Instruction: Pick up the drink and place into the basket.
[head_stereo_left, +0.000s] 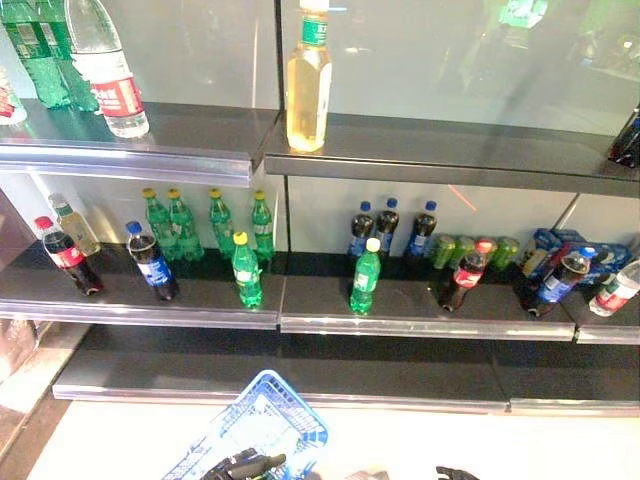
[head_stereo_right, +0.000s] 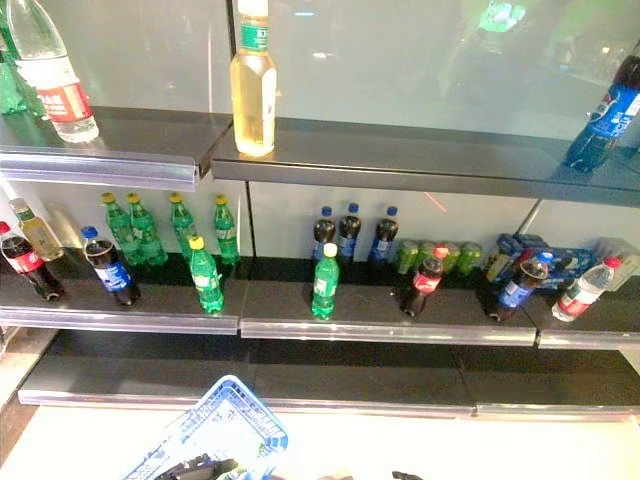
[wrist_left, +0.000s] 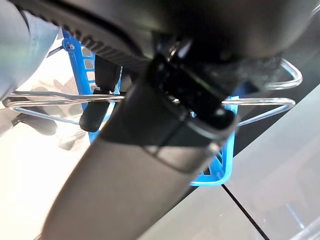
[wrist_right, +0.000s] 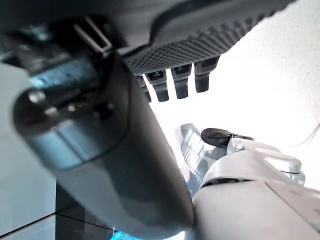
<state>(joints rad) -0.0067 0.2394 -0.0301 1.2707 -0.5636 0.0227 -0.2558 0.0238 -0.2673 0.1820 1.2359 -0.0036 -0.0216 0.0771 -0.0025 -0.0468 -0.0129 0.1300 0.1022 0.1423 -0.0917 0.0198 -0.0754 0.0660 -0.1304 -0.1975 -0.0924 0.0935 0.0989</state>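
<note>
The blue basket (head_stereo_left: 262, 420) hangs low in front of the shelves, a little left of centre. My left hand (head_stereo_left: 240, 466) is shut on its thin wire handles (wrist_left: 50, 97); the basket's blue wall (wrist_left: 215, 170) shows past the hand. Nothing shows inside the basket. My right hand (head_stereo_left: 455, 472) sits low, right of the basket, away from the shelves; its fingers (wrist_right: 175, 82) are straight and hold nothing. Drinks stand on the middle shelf (head_stereo_left: 400, 325): a green bottle with a yellow cap (head_stereo_left: 246, 270) and a green bottle with a pale cap (head_stereo_left: 366, 277) stand nearest the front edge.
The middle shelf also holds green bottles at the back (head_stereo_left: 210, 222), dark cola bottles (head_stereo_left: 152, 262), green cans (head_stereo_left: 470, 248) and tilted bottles at the right (head_stereo_left: 560, 280). On the top shelf stand a tall yellow drink (head_stereo_left: 308, 85) and a clear water bottle (head_stereo_left: 110, 70). A low shelf (head_stereo_left: 300, 375) lies below.
</note>
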